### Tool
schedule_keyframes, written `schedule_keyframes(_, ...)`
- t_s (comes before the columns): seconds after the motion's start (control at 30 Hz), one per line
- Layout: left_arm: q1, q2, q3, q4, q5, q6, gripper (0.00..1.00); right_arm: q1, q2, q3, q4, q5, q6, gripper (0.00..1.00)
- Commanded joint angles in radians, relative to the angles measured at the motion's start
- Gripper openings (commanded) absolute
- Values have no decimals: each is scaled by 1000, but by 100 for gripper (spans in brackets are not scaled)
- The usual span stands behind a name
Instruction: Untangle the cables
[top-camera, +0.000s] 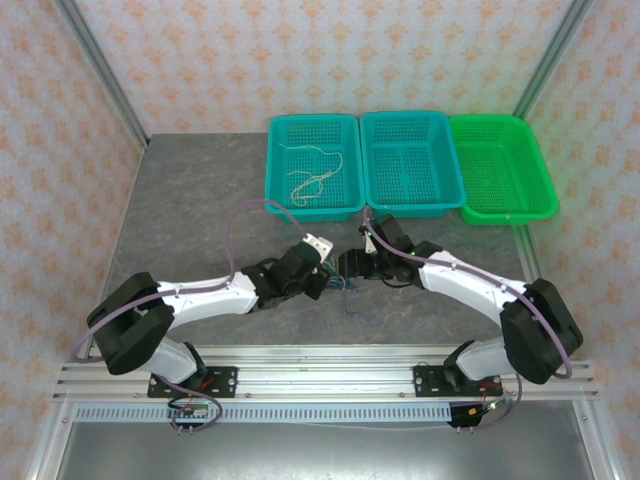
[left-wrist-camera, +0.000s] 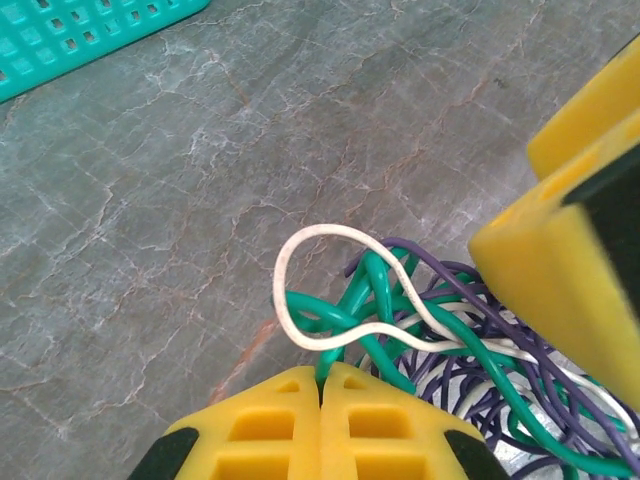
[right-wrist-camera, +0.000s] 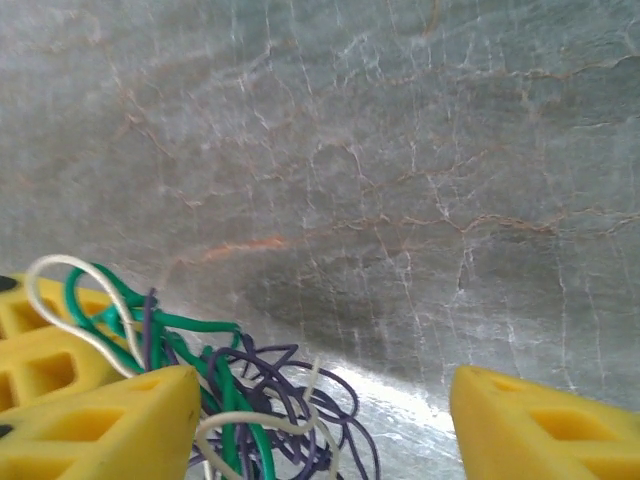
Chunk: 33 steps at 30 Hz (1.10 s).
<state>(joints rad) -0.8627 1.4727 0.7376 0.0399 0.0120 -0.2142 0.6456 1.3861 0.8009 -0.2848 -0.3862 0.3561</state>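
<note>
The grey tabletop carries three baskets beyond both hands: a teal basket holding loose whitish cables, then a second teal basket and a green basket further right. The left hand is clamped on a green cable. Facing it, the right hand stands open, with the tangle of cables, green, white and purple, between the two hands.

Three baskets stand in a row at the far side of the table: left basket, middle basket, right basket; loose cables lie in the left basket; before the baskets, the tangle of cables lies on the table, between the left gripper and the right gripper.
</note>
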Motion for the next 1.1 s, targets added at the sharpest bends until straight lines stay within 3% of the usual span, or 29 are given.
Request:
schedule_keyframes(0.0,-19,-13,-11,-20,-56,23,0,9,20,33,-24,58,20,52)
schedule_keyframes(0.13,-25,-24,-22,-17,-76,16,0,10,19,21,28,61,56,17)
schedule_keyframes(0.2,-25,-34,-26,-15,-87,12,0,9,23,19,39,55,63,3)
schedule_keyframes(0.23,-25,-40,-27,-16,-95,10,0,10,20,17,42,61,68,0)
schedule_keyframes(0.47,-25,-55,-36,-39,-160,-7,0,9,-51,-42,79,212,124,0)
schedule_keyframes(0.73,-25,-81,-56,-145,-388,-92,0,-2,-154,-80,-116,737,217,0)
schedule_keyframes(1.07,-12,-64,-58,-247,-531,-202,0,-172,-386,-137,-278,1005,314,0)
